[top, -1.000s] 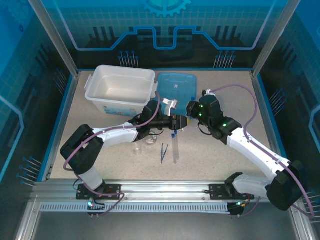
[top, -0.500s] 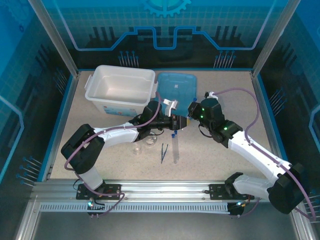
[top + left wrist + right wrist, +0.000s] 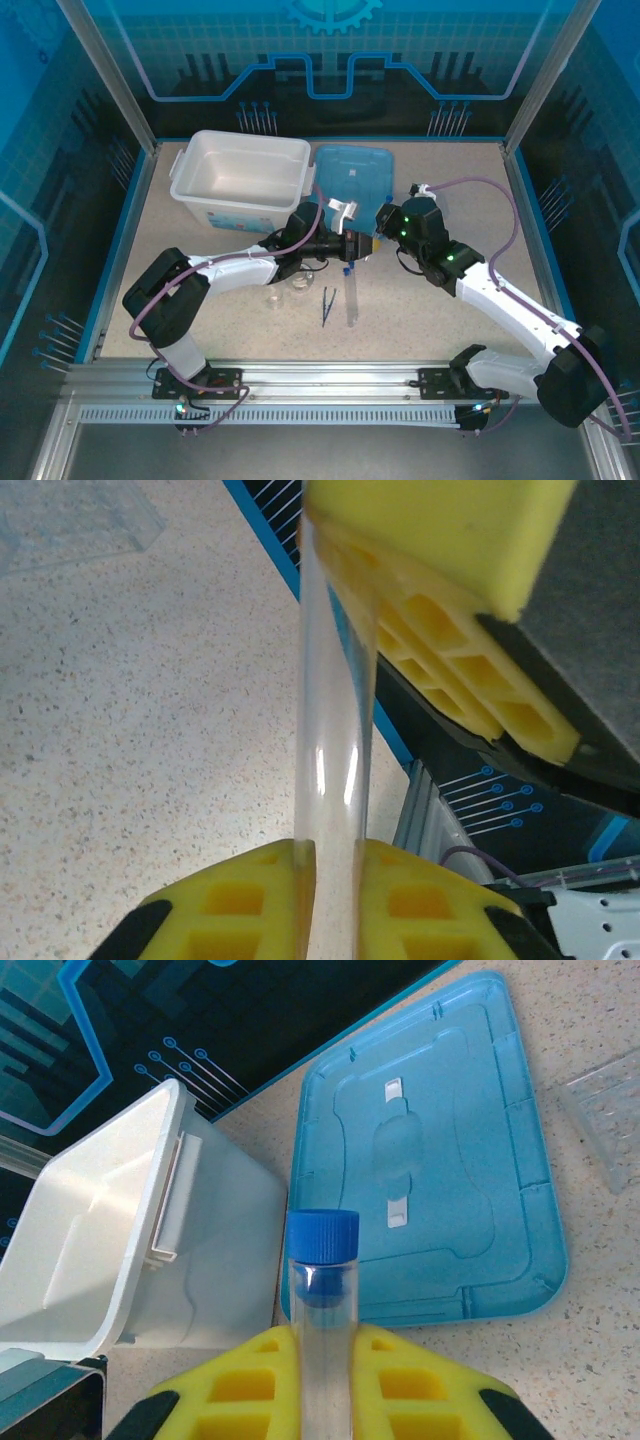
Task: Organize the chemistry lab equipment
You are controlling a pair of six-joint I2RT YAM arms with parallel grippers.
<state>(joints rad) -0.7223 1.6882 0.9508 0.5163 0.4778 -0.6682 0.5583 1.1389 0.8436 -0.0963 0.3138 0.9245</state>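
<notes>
Handover risk | we pinch one capped tube (image 3: pixel 322 1295) with left claw (image 3: pixel 330 860) and right claw (image 3: pixel 323 1350) together | opposed pulling or twisting could snap or drop it.

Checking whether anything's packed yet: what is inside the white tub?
The white tub shows only bare white floor and walls, nothing in it. Its near wall's inner face is hidden by the rim.

Tub (image 3: pixel 240 172) left of lid (image 3: pixel 352 172); tweezers (image 3: pixel 327 303) left of tube (image 3: pixel 351 298).
</notes>
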